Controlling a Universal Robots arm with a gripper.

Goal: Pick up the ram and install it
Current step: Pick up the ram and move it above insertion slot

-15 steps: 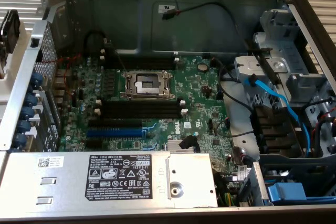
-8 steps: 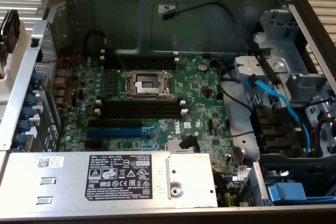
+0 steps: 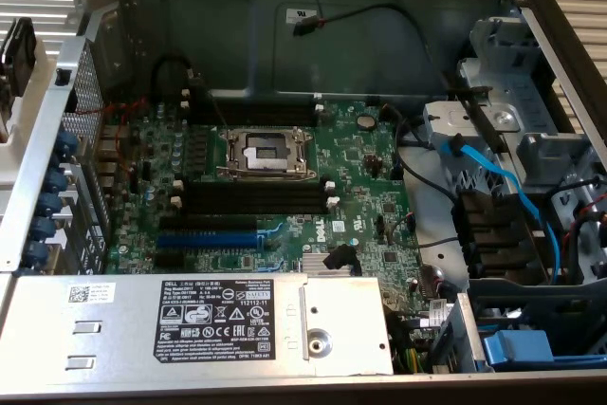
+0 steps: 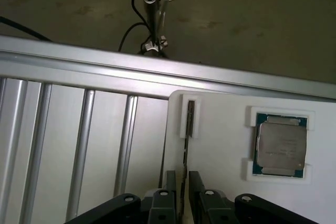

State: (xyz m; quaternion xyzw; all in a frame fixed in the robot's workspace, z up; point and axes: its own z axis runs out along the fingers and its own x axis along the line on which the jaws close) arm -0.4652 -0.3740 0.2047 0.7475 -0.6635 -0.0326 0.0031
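The ram (image 4: 185, 150) stands on its edge in a white tray (image 4: 220, 182), a thin dark stick with its far end in a white clip (image 4: 190, 120). My gripper (image 4: 182, 181) is open and straddles the ram's near end. One black finger (image 4: 170, 182) is on each side, with a narrow gap to the stick. In the exterior view the open computer case shows the motherboard (image 3: 360, 177). Its empty black slots (image 3: 251, 198) with white end clips lie below the processor socket (image 3: 266, 151).
A silver processor chip (image 4: 281, 145) sits in a recess of the white tray. Beside the tray lie a ribbed aluminium surface (image 4: 79, 140) and a rail (image 4: 157, 72). In the case are a blue slot (image 3: 204, 235), a power supply (image 3: 199, 320), blue cables (image 3: 493, 173) and drive bays (image 3: 531, 130).
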